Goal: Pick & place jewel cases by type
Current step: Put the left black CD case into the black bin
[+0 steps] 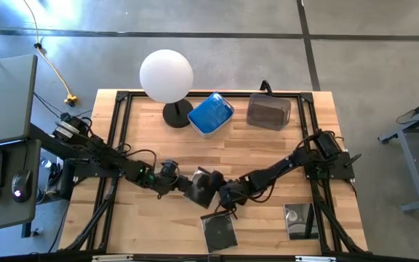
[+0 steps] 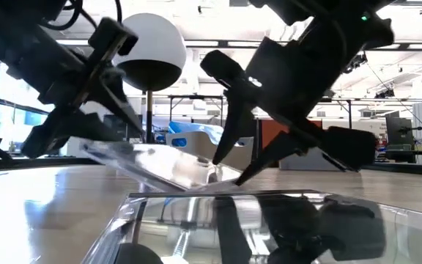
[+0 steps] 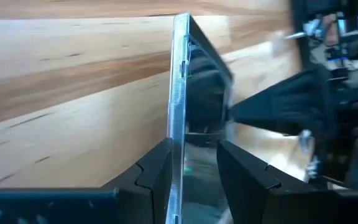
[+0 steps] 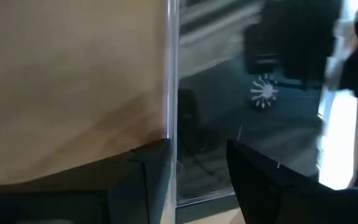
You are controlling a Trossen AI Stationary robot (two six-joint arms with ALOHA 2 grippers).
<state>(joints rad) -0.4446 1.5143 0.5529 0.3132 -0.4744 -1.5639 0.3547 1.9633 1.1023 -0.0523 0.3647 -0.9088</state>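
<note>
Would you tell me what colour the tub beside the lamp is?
Blue tub; the high view shows it best.

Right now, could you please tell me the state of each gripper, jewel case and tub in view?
Left gripper: shut on held jewel case.
Right gripper: part open around the same case's edge.
Held jewel case: clear, lifted, tilted between both grippers.
Front jewel case: flat on table.
Right jewel case: flat on table.
Blue tub: holds blue plastic.
Dark tub: contents unclear.

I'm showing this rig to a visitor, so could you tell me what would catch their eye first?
Mid-table, the left gripper holds, and the right gripper sits part open around, one clear jewel case, tilted off the wood. Behind stands a white globe lamp beside a tub of blue plastic; two more clear cases lie at the near edge.
</note>
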